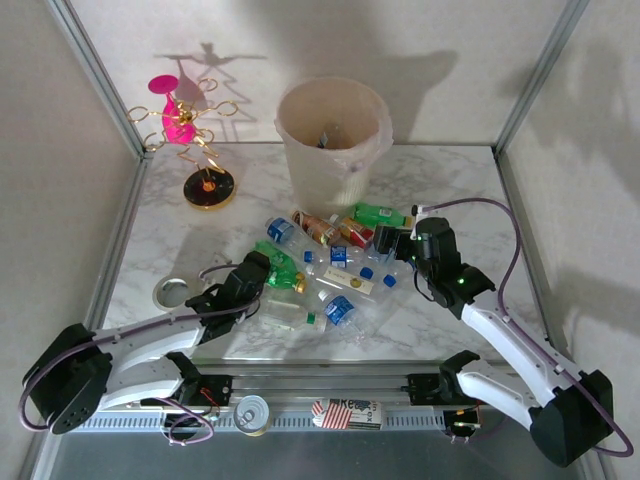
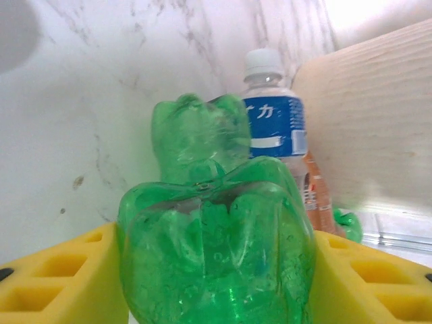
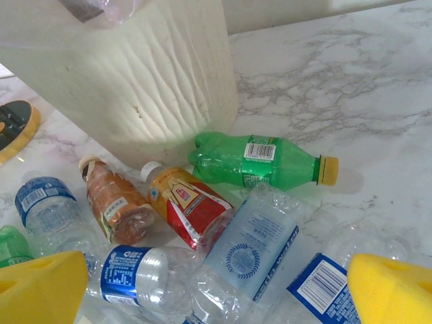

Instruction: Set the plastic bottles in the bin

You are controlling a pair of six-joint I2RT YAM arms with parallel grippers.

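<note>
Nearest, the left claw point(image 1: 270, 273) is clamped on a green bottle point(image 2: 216, 223), with its yellow pads point(image 2: 61, 270) pressed against both sides of the bottle's base. The right claw point(image 3: 212, 277) hangs with its jaws wide apart above a heap of plastic bottles point(image 1: 335, 270) lying mid-worktop point(image 1: 450, 190). Beyond the heap, the cream ribbed bin point(image 1: 325, 170) stands upright near the back wall.
</note>
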